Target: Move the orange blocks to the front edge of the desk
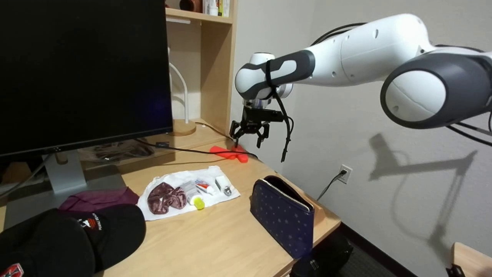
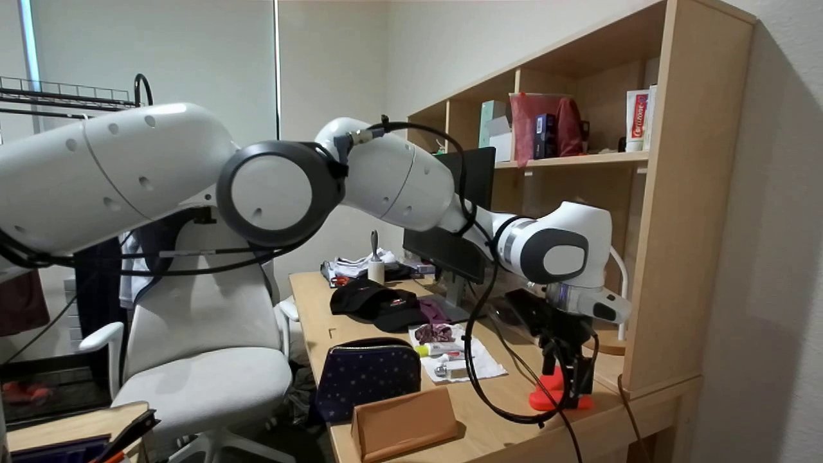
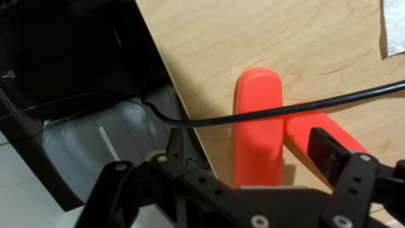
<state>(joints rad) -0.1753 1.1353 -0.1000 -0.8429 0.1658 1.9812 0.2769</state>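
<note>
Gripper [image 1: 247, 144] spread wide and holding nothing, its fingertips pointing down toward the desk [image 3: 215, 47]. Beneath it lie both orange blocks [image 3: 259, 139]: in the wrist view one sits under the gap between the fingers, a long side toward each, while the other block [image 3: 305, 126] slants away below one of them, touching its neighbour or nearly so. A black cable [image 3: 259, 114] crosses over the pair. Off to the gripper's side is a white sheet [image 1: 207, 175], and farther out a starry pouch [image 1: 282, 219]
</note>
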